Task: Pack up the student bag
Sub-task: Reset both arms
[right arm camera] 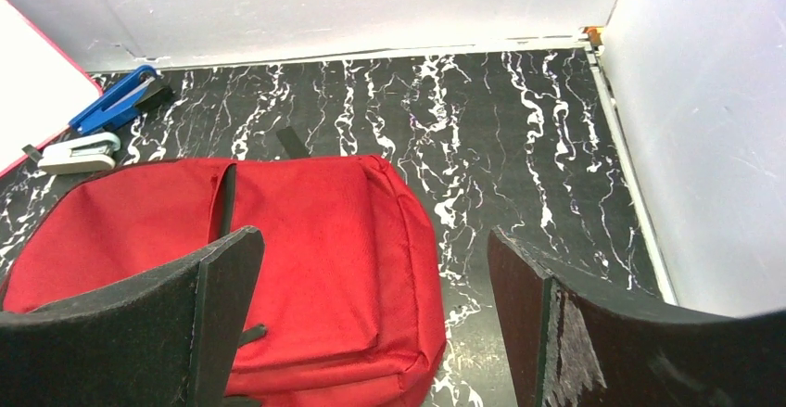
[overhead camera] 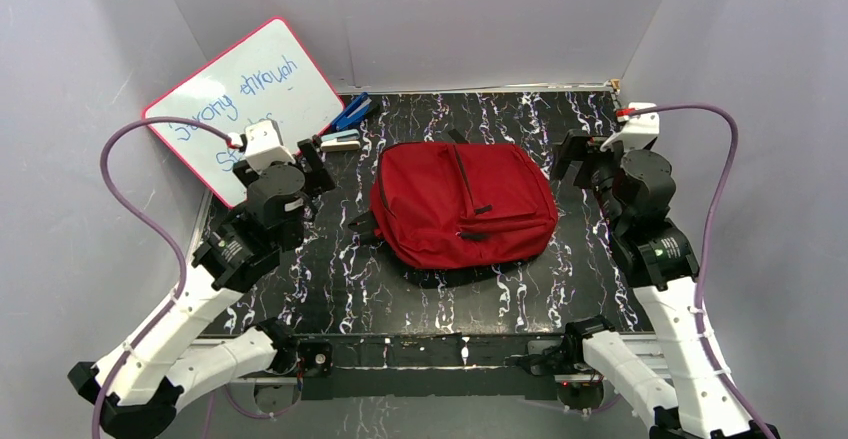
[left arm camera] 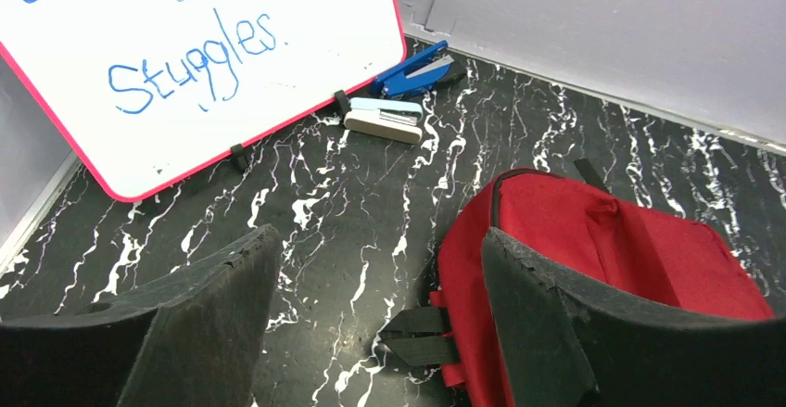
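Note:
The student bag (overhead camera: 460, 204), dark red with black zippers and straps, lies flat in the middle of the black marbled table (overhead camera: 330, 279). My left gripper (overhead camera: 316, 162) hovers just off the bag's left side, open and empty. In the left wrist view the bag (left arm camera: 649, 240) sits behind the right finger, and a black strap loop (left arm camera: 422, 333) lies on the table between the jaws of the left gripper (left arm camera: 380, 240). My right gripper (overhead camera: 572, 155) is off the bag's right side, open and empty. In the right wrist view the right gripper (right arm camera: 373, 237) has the bag's edge (right arm camera: 315, 231) below it.
A red-framed whiteboard (overhead camera: 240, 99) with blue writing leans at the back left. A blue stapler (overhead camera: 350, 114) and a pale stapler (overhead camera: 340, 140) lie next to it, behind the bag. Grey walls (overhead camera: 700, 49) close in the table on three sides.

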You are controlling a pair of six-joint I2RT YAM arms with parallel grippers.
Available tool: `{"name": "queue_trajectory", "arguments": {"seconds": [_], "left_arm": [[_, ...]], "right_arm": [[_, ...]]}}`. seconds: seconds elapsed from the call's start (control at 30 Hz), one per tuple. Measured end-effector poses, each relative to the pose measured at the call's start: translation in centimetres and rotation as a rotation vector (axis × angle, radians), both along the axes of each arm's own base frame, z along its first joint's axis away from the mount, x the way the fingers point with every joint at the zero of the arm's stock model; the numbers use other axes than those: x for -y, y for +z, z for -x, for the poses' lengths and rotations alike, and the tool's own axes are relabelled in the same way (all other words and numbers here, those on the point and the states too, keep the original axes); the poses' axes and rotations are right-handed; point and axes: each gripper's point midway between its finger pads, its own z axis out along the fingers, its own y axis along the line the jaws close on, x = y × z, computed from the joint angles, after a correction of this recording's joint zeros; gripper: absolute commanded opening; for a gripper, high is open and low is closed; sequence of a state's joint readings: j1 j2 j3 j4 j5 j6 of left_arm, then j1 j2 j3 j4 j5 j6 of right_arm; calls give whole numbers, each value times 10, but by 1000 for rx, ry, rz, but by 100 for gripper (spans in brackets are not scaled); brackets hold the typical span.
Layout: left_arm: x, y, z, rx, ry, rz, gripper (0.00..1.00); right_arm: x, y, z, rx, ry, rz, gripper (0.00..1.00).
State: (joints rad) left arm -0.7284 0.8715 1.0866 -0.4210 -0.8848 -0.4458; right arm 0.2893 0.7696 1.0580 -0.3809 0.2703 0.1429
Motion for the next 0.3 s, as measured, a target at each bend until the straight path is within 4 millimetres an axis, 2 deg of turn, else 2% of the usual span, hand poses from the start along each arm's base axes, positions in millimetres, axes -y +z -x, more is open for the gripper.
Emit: {"name": "queue_trajectory", "arguments": {"seconds": [0.17, 0.3], "left_arm": [[-8, 10, 9, 31, 1, 34, 78], [-12, 8, 15, 24, 6, 47, 78]], "right_arm": [[5, 3, 4, 11, -15, 15, 99], [6, 4, 6, 17, -16, 18, 99]]}}
